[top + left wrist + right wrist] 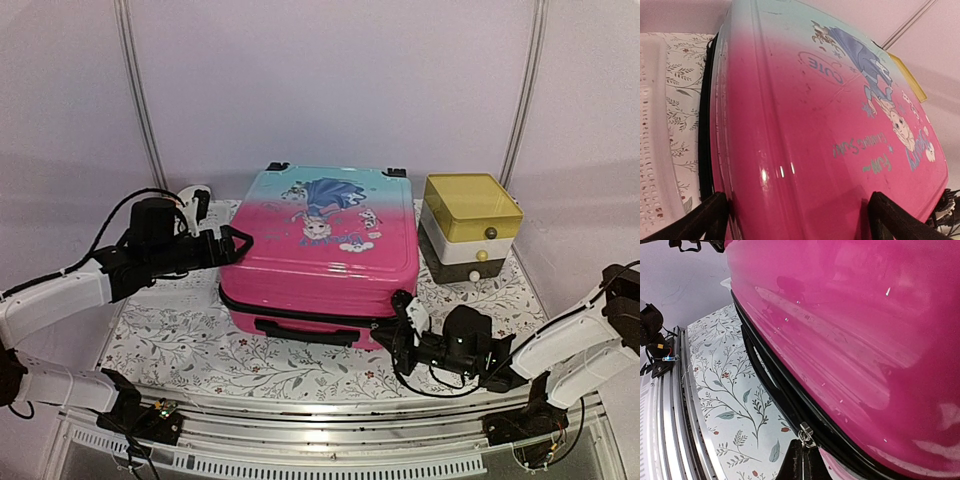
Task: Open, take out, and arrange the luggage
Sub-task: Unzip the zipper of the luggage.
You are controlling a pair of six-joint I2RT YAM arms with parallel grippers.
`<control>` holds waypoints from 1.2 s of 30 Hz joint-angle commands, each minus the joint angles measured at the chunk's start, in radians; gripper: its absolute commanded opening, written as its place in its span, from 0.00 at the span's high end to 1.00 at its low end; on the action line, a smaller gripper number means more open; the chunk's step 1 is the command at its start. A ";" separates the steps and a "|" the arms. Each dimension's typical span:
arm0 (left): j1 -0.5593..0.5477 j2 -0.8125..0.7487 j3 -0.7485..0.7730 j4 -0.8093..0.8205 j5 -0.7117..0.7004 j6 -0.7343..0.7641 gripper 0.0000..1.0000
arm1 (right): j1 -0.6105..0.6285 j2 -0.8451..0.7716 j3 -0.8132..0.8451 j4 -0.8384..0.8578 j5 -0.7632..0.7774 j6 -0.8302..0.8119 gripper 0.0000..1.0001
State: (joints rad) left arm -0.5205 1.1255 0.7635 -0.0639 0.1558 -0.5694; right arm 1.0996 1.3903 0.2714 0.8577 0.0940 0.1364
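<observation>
The child's suitcase (pixel 320 260) lies flat and zipped shut on the floral cloth (pixel 170 340), between my two grippers. Ahead of my left gripper (pixel 800 217) the lid reads "CUTE" in an oval beside the princess print. The script nearer my fingers is upside down. Those fingers stand wide apart, straddling the shell's left edge. My right gripper (pixel 801 455) is pressed together at the front right corner, with the metal zipper pull (pixel 805 434) touching its tips; I cannot tell whether it is pinched. A white perforated basket (pixel 652 150) sits close on the left of my left fingers. Beyond my right fingers, a yellow-topped drawer box (pixel 470 225) stands just beside the suitcase. In front of them, bare cloth runs to the metal rail (pixel 670 430).
</observation>
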 commanded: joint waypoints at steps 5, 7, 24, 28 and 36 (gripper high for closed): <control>-0.114 0.016 -0.012 -0.012 0.232 0.000 0.03 | 0.049 0.003 0.057 0.051 0.040 -0.019 0.93; -0.114 0.008 -0.011 -0.022 0.219 0.008 0.03 | 0.049 -0.027 0.035 0.049 0.056 -0.027 0.91; -0.050 -0.121 0.087 -0.241 0.047 0.095 0.02 | 0.047 -0.405 0.024 -0.350 0.214 -0.028 0.22; 0.001 -0.130 0.101 -0.278 0.054 0.105 0.02 | 0.001 -0.473 0.062 -0.454 0.216 0.018 0.09; 0.126 -0.162 0.083 -0.279 0.105 0.109 0.02 | -0.151 -0.485 0.231 -0.729 0.132 0.200 0.01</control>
State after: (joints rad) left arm -0.4454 0.9855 0.8429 -0.3283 0.2234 -0.4774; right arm 1.0382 0.8951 0.3840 0.2455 0.1684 0.2344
